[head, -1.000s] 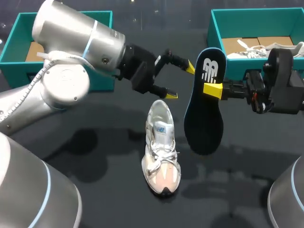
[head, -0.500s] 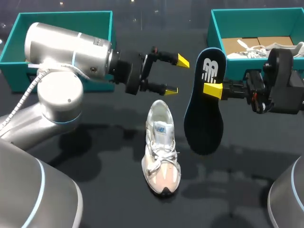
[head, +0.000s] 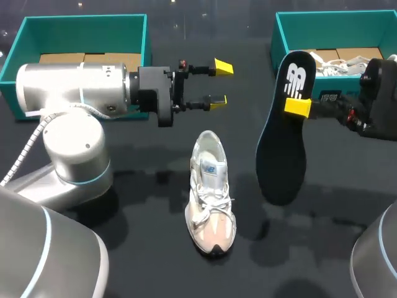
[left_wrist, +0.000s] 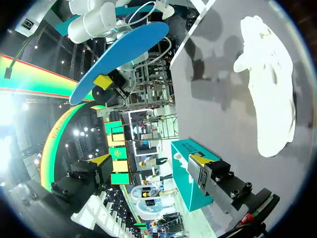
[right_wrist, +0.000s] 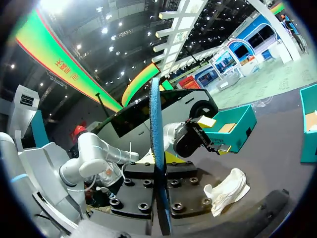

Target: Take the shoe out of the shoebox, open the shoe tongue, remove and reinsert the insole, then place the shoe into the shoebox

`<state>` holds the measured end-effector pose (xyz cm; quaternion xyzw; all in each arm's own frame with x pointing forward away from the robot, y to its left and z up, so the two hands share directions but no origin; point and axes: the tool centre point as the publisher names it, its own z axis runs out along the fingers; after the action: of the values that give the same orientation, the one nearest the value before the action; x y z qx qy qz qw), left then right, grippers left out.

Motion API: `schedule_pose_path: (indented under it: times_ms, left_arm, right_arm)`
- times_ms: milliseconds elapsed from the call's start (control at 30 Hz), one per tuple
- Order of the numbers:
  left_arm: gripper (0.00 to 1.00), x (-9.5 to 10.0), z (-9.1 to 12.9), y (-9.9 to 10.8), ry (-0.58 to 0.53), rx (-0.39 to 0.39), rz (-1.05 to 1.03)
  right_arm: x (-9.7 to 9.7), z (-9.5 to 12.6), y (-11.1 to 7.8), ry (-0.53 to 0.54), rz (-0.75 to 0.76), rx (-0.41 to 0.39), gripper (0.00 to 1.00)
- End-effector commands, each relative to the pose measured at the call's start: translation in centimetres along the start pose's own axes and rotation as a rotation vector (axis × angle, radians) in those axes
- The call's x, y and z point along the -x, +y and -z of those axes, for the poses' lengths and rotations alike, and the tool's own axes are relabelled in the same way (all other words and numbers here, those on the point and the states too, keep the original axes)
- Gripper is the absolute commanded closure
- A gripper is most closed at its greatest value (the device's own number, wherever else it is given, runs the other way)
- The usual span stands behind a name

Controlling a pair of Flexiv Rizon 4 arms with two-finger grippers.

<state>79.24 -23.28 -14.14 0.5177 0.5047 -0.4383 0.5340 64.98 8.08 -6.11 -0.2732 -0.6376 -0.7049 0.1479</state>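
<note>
An exhibition hall: lit booths (right_wrist: 241, 53) and ceiling spotlights (right_wrist: 105, 30).

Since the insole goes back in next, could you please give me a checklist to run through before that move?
1. Grip: right tool clamps the insole near its upper end: ok.
2. Pose: shoe upright on the table, opening up: ok.
3. Clearance: left tool open, empty, off the shoe: ok.
4. Alignment: insole over the shoe's opening: not ok, it hangs beside the shoe.
5. Access: tongue pulled open enough: cannot tell.
</note>
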Motion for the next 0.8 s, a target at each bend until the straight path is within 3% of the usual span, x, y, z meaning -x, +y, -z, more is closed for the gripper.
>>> schedule_pose_path:
  times_ms: [33, 67, 533, 700, 800]
  left_arm:
    - [0.00, 0.0, 0.2, 0.3, -0.022, -0.005, 0.000]
    - [0.00, 0.1, 0.2, 0.5, -0.026, -0.013, 0.010]
    - [0.00, 0.2, 0.2, 0.6, -0.031, -0.035, 0.024]
    - [0.00, 0.2, 0.2, 0.6, -0.031, -0.035, 0.024]
    - [0.00, 0.2, 0.2, 0.6, -0.031, -0.035, 0.024]
  right_arm:
    - [5.4, 0.9, 3.1, 0.102, -0.094, -0.020, 1.00]
    - [6.3, 1.2, 3.2, 0.103, -0.130, -0.019, 1.00]
    - [6.3, 1.2, 3.2, 0.103, -0.130, -0.019, 1.00]
    - [10.3, 0.9, 5.5, -0.037, -0.408, -0.055, 1.00]
    - [12.0, 0.8, 5.5, -0.143, -0.548, -0.118, 1.00]
